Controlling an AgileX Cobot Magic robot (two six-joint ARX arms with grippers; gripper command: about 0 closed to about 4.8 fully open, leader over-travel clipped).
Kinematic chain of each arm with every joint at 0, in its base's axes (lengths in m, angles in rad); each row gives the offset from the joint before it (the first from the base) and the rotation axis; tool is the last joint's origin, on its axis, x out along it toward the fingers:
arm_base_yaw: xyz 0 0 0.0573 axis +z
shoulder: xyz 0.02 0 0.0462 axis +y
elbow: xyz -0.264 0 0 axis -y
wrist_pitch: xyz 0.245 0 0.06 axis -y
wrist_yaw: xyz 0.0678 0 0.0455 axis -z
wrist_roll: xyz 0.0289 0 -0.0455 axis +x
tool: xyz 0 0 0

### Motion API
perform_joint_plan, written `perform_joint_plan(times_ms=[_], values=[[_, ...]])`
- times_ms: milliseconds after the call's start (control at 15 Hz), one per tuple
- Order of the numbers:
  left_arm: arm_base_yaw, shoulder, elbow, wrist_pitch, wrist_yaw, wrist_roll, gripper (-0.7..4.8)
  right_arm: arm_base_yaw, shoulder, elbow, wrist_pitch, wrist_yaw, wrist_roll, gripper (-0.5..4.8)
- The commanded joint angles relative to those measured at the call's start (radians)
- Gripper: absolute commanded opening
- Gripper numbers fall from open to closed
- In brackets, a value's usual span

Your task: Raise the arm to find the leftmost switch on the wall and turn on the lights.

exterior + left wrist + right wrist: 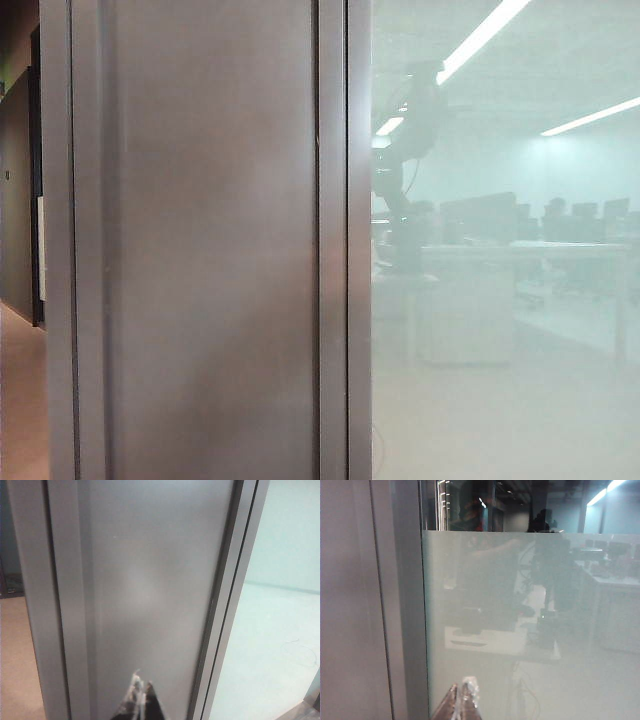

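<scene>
A grey metal wall panel [200, 250] and frosted glass partition [500, 350] are filling the frame; no switch is showing. The thin dark arm [408, 150] is appearing only as a hazy silhouette in the glass. The left gripper [140, 697] and right gripper [461, 700] are facing the wall, jaws pinched together, likely searching.

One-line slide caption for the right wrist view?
Right end effector, fingertips together, faces frosted glass beside a grey metal panel.
</scene>
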Motion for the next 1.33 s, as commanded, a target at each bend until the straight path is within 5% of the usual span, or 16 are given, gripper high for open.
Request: perform_joint_plan(times_ms=[67, 200, 400, 666, 1332], values=[[0.003, -0.007, 0.001, 0.006, 0.004, -0.001, -0.05, 0.000, -0.002, 0.005, 0.013, 0.000, -0.002, -0.01], [0.035, -0.018, 0.001, -0.006, 0.025, 0.000, -0.05, 0.000, -0.002, 0.005, 0.003, 0.000, -0.002, -0.01], [0.214, -0.054, -0.005, -0.037, 0.016, 0.042, -0.05, 0.000, -0.002, 0.005, -0.007, 0.000, -0.002, -0.01], [0.360, -0.130, -0.147, -0.031, -0.087, 0.041, -0.05, 0.000, -0.002, 0.005, -0.007, 0.000, -0.002, -0.01], [0.402, -0.164, -0.363, 0.235, -0.089, -0.047, -0.05, 0.000, -0.002, 0.005, -0.007, 0.000, -0.002, -0.01]])
